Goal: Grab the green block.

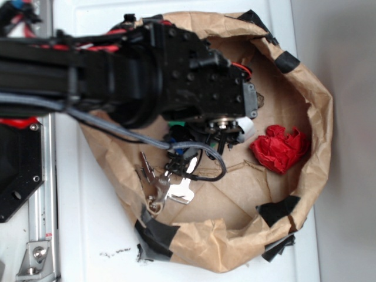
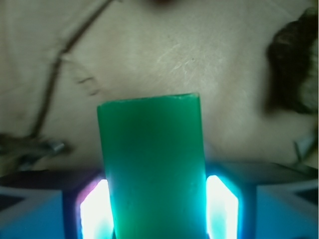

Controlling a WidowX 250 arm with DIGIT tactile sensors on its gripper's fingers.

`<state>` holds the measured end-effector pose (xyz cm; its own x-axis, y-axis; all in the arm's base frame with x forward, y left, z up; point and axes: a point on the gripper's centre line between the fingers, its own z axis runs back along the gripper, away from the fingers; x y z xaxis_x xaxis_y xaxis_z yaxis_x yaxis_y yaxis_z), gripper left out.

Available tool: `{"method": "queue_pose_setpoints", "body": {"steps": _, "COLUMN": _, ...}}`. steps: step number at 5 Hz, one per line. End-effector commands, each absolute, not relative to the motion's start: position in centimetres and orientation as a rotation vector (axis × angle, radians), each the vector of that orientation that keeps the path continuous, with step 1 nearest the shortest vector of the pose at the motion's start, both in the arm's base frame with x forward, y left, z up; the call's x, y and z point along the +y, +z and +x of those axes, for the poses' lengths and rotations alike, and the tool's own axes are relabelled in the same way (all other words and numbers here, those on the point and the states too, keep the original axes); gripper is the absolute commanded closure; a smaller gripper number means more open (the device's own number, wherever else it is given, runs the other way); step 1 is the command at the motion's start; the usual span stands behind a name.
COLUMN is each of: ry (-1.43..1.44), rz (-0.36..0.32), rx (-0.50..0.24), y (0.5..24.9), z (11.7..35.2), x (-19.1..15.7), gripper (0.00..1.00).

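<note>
The green block (image 2: 152, 164) fills the middle of the wrist view, a flat bright green slab standing between my two glowing pads (image 2: 94, 211). My gripper (image 2: 155, 211) is shut on it, with a pad pressed against each long side. The brown paper floor lies behind the block. In the exterior view the black arm reaches over the paper nest and hides the fingers. Only a sliver of the green block (image 1: 175, 124) shows under the wrist.
A crumpled brown paper wall (image 1: 320, 117) with black tape patches rings the area. Red crumpled paper (image 1: 281, 148) lies to the right. Keys (image 1: 167, 187) lie near the front left. A brown jagged rock (image 2: 294, 64) sits at the wrist view's upper right.
</note>
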<state>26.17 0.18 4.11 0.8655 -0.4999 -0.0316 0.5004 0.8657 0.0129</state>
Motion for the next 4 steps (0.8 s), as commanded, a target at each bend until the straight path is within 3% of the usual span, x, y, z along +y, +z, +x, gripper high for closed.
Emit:
{"method": "queue_pose_setpoints", "body": {"steps": 1, "ry": -0.276, "rz": -0.02, "rx": -0.138, "y": 15.9, "z": 25.8, "x": -0.6, "gripper": 1.0}}
{"method": "queue_pose_setpoints", "body": {"steps": 2, "ry": -0.153, "rz": -0.019, "rx": -0.126, "y": 17.1, "z": 25.4, "x": -0.9, "gripper": 1.0}}
{"method": "queue_pose_setpoints", "body": {"steps": 4, "ry": -0.074, "rz": -0.02, "rx": -0.14, "y": 16.7, "z": 25.1, "x": -0.7, "gripper": 1.0}}
